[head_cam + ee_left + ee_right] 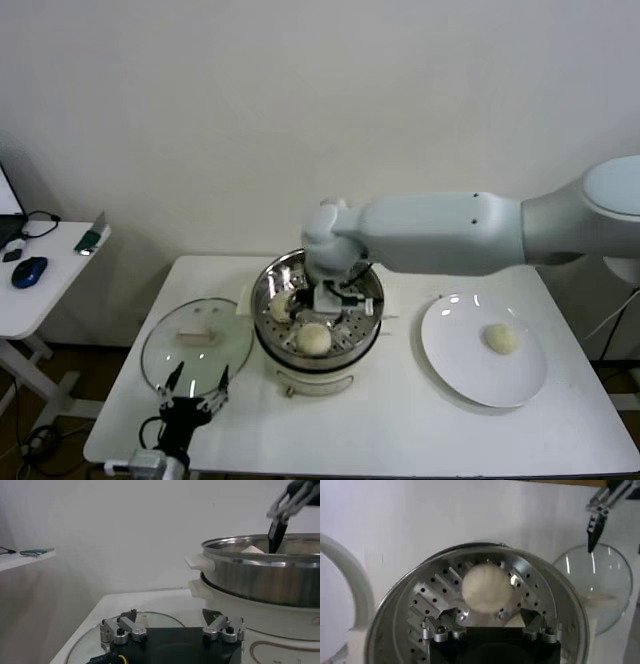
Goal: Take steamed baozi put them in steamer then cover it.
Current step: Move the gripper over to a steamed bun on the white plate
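Observation:
The steamer [352,345] stands mid-table, with two baozi on its perforated tray, one [281,306] toward the left and one [314,339] at the front. My right gripper [326,297] hangs inside the pot, open and holding nothing. In the right wrist view this gripper [489,615] sits just short of a baozi [486,589] on the tray [430,600]. One more baozi [502,338] lies on the white plate [455,365]. The cover [196,340] rests flat on the table left of the steamer. My left gripper [197,384] hovers open over its near edge [150,614].
A side table [45,285] with a blue mouse [29,271] stands at the far left. The steamer's wall [260,580] rises close beside my left gripper [170,615]. The wall runs just behind the table.

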Robot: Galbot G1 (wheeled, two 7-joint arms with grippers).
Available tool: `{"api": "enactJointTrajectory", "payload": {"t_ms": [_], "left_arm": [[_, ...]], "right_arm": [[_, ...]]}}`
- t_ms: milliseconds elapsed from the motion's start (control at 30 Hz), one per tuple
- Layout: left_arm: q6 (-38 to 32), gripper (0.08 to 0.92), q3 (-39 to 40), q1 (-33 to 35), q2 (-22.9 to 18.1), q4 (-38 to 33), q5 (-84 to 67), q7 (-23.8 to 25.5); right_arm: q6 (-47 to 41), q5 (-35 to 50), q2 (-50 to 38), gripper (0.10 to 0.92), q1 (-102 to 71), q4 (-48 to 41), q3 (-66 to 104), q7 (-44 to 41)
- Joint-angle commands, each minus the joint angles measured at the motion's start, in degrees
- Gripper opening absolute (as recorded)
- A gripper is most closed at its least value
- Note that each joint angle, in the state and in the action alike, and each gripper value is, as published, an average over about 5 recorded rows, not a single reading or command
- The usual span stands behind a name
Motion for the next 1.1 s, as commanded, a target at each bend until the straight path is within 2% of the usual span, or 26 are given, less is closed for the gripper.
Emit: {"api": "enactJointTrajectory", "payload": {"t_ms": [33, 167, 267, 500, 667, 1100], "left_arm": [[0.1, 0.823, 0.1, 0.1, -0.1, -0.1, 0.1, 0.0], [-0.1, 0.823, 0.2, 0.1, -0.1, 0.1, 0.2, 0.0], [-0.2, 0.823, 0.4, -0.1, -0.1, 0.3, 0.1, 0.0], [0.0, 0.823, 0.5, -0.8, -0.1, 0.4, 0.1, 0.1], [0.0, 0.823, 0.4, -0.9, -0.1, 0.7, 0.1, 0.1], [-0.1, 0.823, 0.2, -0.4, -0.2, 1.3, 0.4, 0.1]], "right_arm": [[-1.7, 17.2, -10.4, 0.823, 10.3, -4.8, -2.2, -5.7], [-7.1, 26.8, -17.6, 0.823, 14.7, -9.1, -8.0, -8.7], [-10.7, 28.7, -23.6, 0.823, 14.8, -11.0, -12.2, -8.7], [-14.2, 19.3, -35.9, 0.823, 5.2, -15.7, -12.3, -7.0], [-15.1, 12.8, -40.5, 0.823, -7.8, -19.9, -2.3, -6.6], [-17.9, 4.5, -38.9, 0.823, -31.8, -28.0, 18.9, -4.2]]}}
